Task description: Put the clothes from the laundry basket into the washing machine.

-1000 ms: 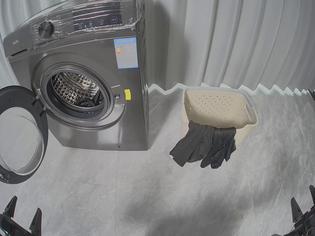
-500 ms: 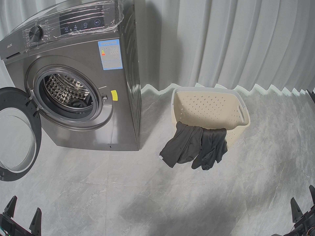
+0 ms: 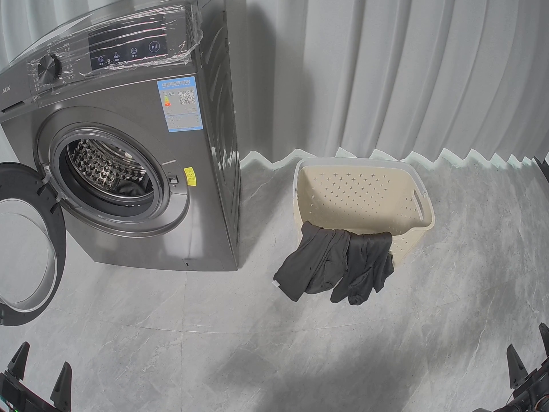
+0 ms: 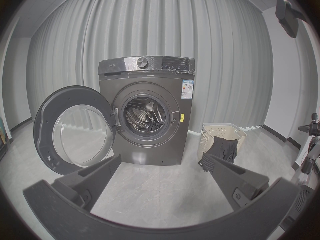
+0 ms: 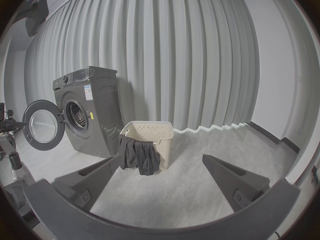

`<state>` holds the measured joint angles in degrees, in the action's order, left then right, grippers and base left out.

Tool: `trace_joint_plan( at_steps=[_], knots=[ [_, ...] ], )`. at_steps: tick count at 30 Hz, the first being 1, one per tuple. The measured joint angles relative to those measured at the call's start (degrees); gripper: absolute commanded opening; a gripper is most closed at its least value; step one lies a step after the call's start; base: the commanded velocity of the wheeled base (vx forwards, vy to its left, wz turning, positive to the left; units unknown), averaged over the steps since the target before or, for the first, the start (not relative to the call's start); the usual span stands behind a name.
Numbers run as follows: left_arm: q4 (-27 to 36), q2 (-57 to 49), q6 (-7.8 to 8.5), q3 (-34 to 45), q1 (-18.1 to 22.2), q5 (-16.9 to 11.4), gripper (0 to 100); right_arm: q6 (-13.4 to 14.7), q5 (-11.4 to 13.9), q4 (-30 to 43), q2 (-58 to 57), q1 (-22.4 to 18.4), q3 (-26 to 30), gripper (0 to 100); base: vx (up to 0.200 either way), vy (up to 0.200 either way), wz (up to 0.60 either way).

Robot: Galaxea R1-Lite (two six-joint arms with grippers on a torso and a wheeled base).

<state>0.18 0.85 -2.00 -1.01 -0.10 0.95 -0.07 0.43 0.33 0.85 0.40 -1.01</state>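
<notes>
Head view: the washing machine (image 3: 143, 144) stands at ten o'clock, its door (image 3: 28, 247) swung wide toward nine o'clock. The drum (image 3: 108, 170) is open. The laundry basket (image 3: 366, 201) sits at three o'clock, apart from the machine. Dark clothes (image 3: 334, 261) hang over its near rim. Bare floor (image 3: 257, 344) separates them from the left gripper (image 3: 41, 361) at seven and the right gripper (image 3: 527, 341) at five, both spread and empty.

Left gripper (image 3: 46, 355): low at the near left edge of the head view, fingers spread wide, tips pointing forward and up. Right gripper (image 3: 526, 337): low at the near right edge, fingers likewise spread wide. The two sit well apart.
</notes>
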Motion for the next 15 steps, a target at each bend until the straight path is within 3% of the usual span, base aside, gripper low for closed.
trace_joint_plan(
  at_steps=[9, 15],
  knots=[
    [0.0, 0.0, -0.11, 0.0, 0.0, 0.0, 100, 0.0, 0.0, 0.0, 0.0, 0.0, 0.0, 100, 0.000, 0.000, 0.00],
    [0.1, 0.0, -0.10, 0.0, 0.0, 0.0, 100, 0.0, 0.0, 0.0, 0.0, 0.0, 0.0, 100, 0.200, 0.000, 0.00]
  ],
)
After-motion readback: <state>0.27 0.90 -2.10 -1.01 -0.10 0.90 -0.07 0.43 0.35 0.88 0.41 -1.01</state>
